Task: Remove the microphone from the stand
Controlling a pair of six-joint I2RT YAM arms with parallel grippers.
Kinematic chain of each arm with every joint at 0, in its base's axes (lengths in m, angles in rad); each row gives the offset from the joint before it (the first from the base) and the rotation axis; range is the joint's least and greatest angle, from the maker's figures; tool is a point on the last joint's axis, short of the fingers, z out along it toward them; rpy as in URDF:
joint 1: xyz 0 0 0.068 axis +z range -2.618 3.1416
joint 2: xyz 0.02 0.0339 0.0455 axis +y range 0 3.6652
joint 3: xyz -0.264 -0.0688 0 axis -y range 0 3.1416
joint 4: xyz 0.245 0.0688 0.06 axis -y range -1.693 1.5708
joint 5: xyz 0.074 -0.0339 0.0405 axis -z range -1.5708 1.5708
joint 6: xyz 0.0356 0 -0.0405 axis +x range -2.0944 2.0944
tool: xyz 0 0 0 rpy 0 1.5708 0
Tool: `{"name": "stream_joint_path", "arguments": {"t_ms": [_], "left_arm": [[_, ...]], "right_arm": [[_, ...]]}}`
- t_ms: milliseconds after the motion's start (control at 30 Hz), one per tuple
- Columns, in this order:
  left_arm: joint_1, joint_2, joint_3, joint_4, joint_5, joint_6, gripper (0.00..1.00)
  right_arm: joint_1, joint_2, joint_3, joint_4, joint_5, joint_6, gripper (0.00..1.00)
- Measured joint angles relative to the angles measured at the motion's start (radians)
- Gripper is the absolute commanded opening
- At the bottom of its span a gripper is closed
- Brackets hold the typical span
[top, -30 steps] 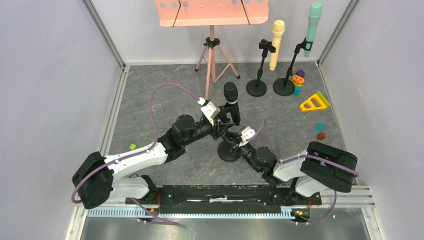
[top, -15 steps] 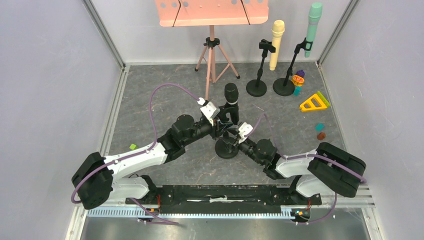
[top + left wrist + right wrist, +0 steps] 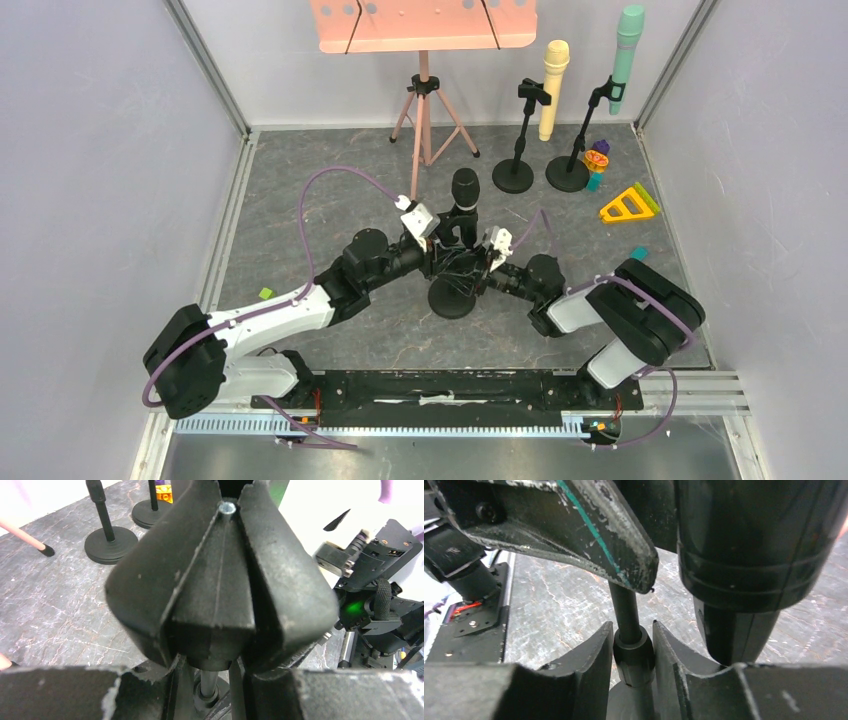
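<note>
The black microphone (image 3: 462, 192) stands upright in its black stand (image 3: 452, 298) at the middle of the floor. My left gripper (image 3: 450, 238) is shut on the top of the stand's pole, under the clip; in the left wrist view the pole (image 3: 215, 595) fills the gap between the two fingers (image 3: 150, 570) of that gripper (image 3: 231, 502). My right gripper (image 3: 470, 272) reaches in from the right, low on the stand. In the right wrist view it (image 3: 633, 635) is closing on the collar of the stand's pole (image 3: 626, 610), with the microphone (image 3: 749, 555) above and to the right.
A pink music stand (image 3: 423, 25) is at the back. A yellow microphone (image 3: 553, 85) and a green microphone (image 3: 626, 55) stand on their own stands at the back right. A yellow triangle (image 3: 628, 205) and small toys lie right; a green block (image 3: 265, 293) lies left.
My right gripper has turned at the stand's pole and is closing around the collar. The left gripper has kept its hold on the stand.
</note>
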Motion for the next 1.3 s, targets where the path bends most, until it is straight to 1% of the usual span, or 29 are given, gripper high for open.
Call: {"name": "stream_joint_path", "arguments": {"t_ms": [67, 100, 167, 267, 333, 400, 467, 500, 633, 667, 800, 900, 1033, 1067, 1167, 1267, 1300], "left_arm": [[0.002, 0.000, 0.000, 0.000, 0.000, 0.000, 0.02], [0.004, 0.000, 0.000, 0.000, -0.001, 0.000, 0.02], [0.006, 0.000, 0.000, 0.001, -0.002, 0.000, 0.02], [0.008, 0.000, 0.000, 0.001, -0.003, 0.000, 0.02], [0.008, 0.000, 0.000, 0.001, -0.004, 0.000, 0.02], [0.008, 0.000, 0.000, 0.001, -0.006, 0.000, 0.02], [0.008, -0.001, 0.000, 0.000, -0.007, 0.000, 0.02], [0.008, -0.002, 0.000, 0.000, -0.007, 0.000, 0.02], [0.007, -0.009, -0.002, -0.009, -0.006, 0.000, 0.02], [0.006, -0.009, -0.002, -0.010, -0.006, 0.000, 0.02], [0.005, -0.010, -0.002, -0.004, -0.006, 0.000, 0.02], [0.005, -0.010, -0.002, -0.003, -0.008, 0.000, 0.02], [0.005, -0.011, -0.011, 0.010, -0.008, 0.000, 0.02], [0.005, -0.013, -0.016, 0.016, -0.008, 0.000, 0.02], [0.005, -0.019, -0.027, 0.025, -0.016, 0.000, 0.02], [0.005, -0.020, -0.029, 0.027, -0.029, 0.000, 0.02], [0.005, -0.020, -0.029, 0.028, -0.031, 0.000, 0.02]], "right_arm": [[-0.007, 0.028, 0.021, 0.010, -0.024, 0.014, 0.33], [-0.008, 0.039, 0.029, 0.016, -0.036, 0.019, 0.29], [-0.008, 0.057, 0.043, 0.026, -0.057, 0.025, 0.28], [-0.009, 0.068, 0.049, 0.035, -0.067, 0.027, 0.35], [-0.009, 0.068, 0.049, 0.036, -0.067, 0.026, 0.46], [-0.009, 0.068, 0.048, 0.035, -0.066, 0.024, 0.48], [-0.008, 0.066, 0.040, 0.034, -0.063, 0.023, 0.48], [-0.007, 0.063, 0.031, 0.034, -0.058, 0.021, 0.45], [-0.007, 0.051, 0.002, 0.040, -0.034, 0.011, 0.23], [-0.007, 0.050, -0.002, 0.045, -0.027, 0.006, 0.20], [-0.002, 0.050, -0.004, 0.059, -0.017, 0.028, 0.11], [0.003, 0.054, -0.006, 0.066, -0.001, 0.044, 0.06], [0.046, 0.030, -0.038, 0.073, 0.101, 0.013, 0.00], [0.063, 0.013, -0.046, 0.059, 0.140, -0.005, 0.00], [0.146, -0.055, -0.053, -0.037, 0.328, -0.083, 0.00], [0.213, -0.089, -0.051, -0.091, 0.501, -0.113, 0.00], [0.223, -0.092, -0.051, -0.097, 0.530, -0.113, 0.00]]}}
